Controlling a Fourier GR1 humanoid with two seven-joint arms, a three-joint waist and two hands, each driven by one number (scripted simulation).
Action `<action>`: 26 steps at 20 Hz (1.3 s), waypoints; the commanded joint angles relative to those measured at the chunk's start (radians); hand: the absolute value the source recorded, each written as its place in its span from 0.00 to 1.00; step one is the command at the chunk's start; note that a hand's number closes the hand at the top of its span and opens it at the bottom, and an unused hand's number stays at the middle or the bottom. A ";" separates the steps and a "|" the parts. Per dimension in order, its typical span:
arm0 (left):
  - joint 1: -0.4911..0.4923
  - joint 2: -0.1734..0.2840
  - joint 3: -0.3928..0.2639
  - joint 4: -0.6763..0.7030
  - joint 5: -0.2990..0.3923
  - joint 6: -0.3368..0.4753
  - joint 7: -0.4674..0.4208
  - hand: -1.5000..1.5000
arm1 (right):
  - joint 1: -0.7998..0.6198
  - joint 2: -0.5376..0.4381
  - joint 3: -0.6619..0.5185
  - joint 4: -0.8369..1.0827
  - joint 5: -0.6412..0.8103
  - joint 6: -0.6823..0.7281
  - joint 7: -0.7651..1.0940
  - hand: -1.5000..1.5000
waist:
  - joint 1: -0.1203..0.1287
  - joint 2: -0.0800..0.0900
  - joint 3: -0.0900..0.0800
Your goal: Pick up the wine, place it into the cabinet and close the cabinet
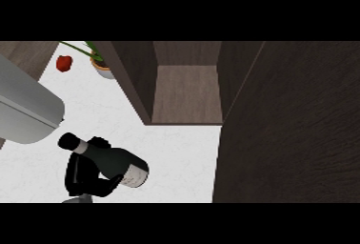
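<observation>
The cabinet (186, 90) stands open (shelf bare), its dark door (295, 128) walling the right side.

A glossy black hand (88, 177) of rounded, segmented fingers (a sliver of grey forearm below it).

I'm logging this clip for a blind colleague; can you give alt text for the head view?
A black hand at lower left is curled round a dark wine bottle, tilted with its neck up-left, over the white counter. Ahead, the cabinet stands open, its door swung out on the right. A plant pot and a red item sit behind.
</observation>
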 commanded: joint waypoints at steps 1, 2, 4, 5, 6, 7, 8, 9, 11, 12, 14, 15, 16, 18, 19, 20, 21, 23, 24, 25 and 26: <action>0.024 -0.004 -0.158 -0.180 0.075 0.137 0.118 1.00 | 0.058 -0.007 -0.017 -0.167 -0.092 0.009 0.041 0.00 | -0.007 0.000 0.000; 0.048 -0.004 -0.195 -0.217 0.065 0.159 0.116 1.00 | 0.004 -0.004 -0.040 -0.178 -0.115 -0.010 0.094 0.00 | -0.002 0.002 -0.001; 0.091 -0.004 -0.246 -0.293 0.035 0.195 0.118 1.00 | 0.003 0.003 -0.034 -0.168 -0.105 -0.011 0.094 0.00 | -0.001 0.003 -0.001; 0.021 -0.004 -0.210 -0.325 0.036 0.237 0.202 1.00 | 0.050 -0.015 -0.030 -0.218 -0.104 0.002 0.103 0.00 | -0.011 0.002 0.000; 0.038 -0.004 -0.298 -0.305 0.032 0.290 0.148 1.00 | 0.020 0.011 0.033 -0.213 -0.062 -0.024 0.133 0.00 | -0.011 0.002 -0.002; 0.043 -0.004 -0.309 -0.396 0.030 0.320 0.220 1.00 | 0.018 0.006 0.004 -0.202 -0.083 -0.019 0.124 0.00 | -0.007 0.001 -0.001; 0.055 -0.004 -0.339 -0.431 0.013 0.362 0.233 1.00 | 0.026 -0.004 0.021 -0.204 -0.067 -0.003 0.112 0.00 | -0.008 0.001 -0.001; 0.012 -0.004 -0.370 -0.431 0.018 0.406 0.269 1.00 | 0.013 0.023 0.031 -0.179 -0.049 -0.029 0.110 0.00 | -0.010 0.003 -0.001; -0.017 -0.004 -0.397 -0.449 0.026 0.488 0.298 1.00 | 0.103 0.006 0.048 -0.246 -0.048 -0.008 0.074 0.00 | -0.027 0.000 0.000; -0.061 -0.004 -0.401 -0.481 0.028 0.502 0.379 1.00 | 0.047 -0.006 0.004 -0.228 -0.085 -0.010 0.115 0.00 | -0.019 0.003 -0.001; -0.123 -0.004 -0.451 -0.442 0.065 0.594 0.367 1.00 | 0.025 -0.026 -0.055 -0.211 -0.137 0.012 0.114 0.00 | -0.021 0.006 -0.001; -0.145 -0.004 -0.447 -0.468 0.053 0.624 0.420 1.00 | -0.005 -0.001 -0.015 -0.191 -0.083 -0.009 0.120 0.00 | -0.015 0.006 -0.001; -0.132 -0.004 -0.511 -0.474 0.042 0.691 0.417 1.00 | 0.049 -0.018 -0.022 -0.241 -0.099 -0.003 0.135 0.00 | -0.025 0.003 -0.001; -0.204 -0.004 -0.478 -0.400 0.058 0.706 0.421 1.00 | 0.044 -0.013 -0.047 -0.220 -0.128 0.013 0.097 0.00 | -0.024 0.007 -0.001; -0.229 -0.004 -0.466 -0.412 0.075 0.721 0.478 1.00 | -0.004 0.001 -0.056 -0.171 -0.128 0.000 0.113 0.00 | -0.015 0.008 -0.001; -0.277 -0.004 -0.489 -0.412 0.049 0.787 0.494 1.00 | 0.047 -0.003 -0.029 -0.191 -0.112 0.018 0.090 0.00 | -0.022 0.006 -0.001; -0.344 -0.004 -0.465 -0.355 0.075 0.794 0.501 1.00 | 0.017 0.007 -0.029 -0.182 -0.093 0.004 0.097 0.00 | -0.025 0.008 -0.001; -0.288 -0.004 -0.495 -0.359 0.042 0.793 0.483 1.00 | 0.091 -0.011 -0.028 -0.266 -0.120 0.020 0.119 0.00 | -0.029 0.005 -0.001; -0.367 -0.004 -0.443 -0.270 0.077 0.783 0.464 1.00 | 0.044 0.001 -0.046 -0.212 -0.132 0.024 0.083 0.00 | -0.031 0.009 -0.002; -0.354 -0.004 -0.490 -0.319 0.054 0.824 0.505 1.00 | -0.038 0.026 -0.049 -0.126 -0.099 -0.002 0.102 0.00 | -0.011 0.009 -0.002; -0.374 -0.004 -0.529 -0.245 0.079 0.864 0.439 1.00 | -0.012 0.028 0.017 -0.202 -0.055 -0.023 0.162 0.00 | -0.025 0.008 -0.003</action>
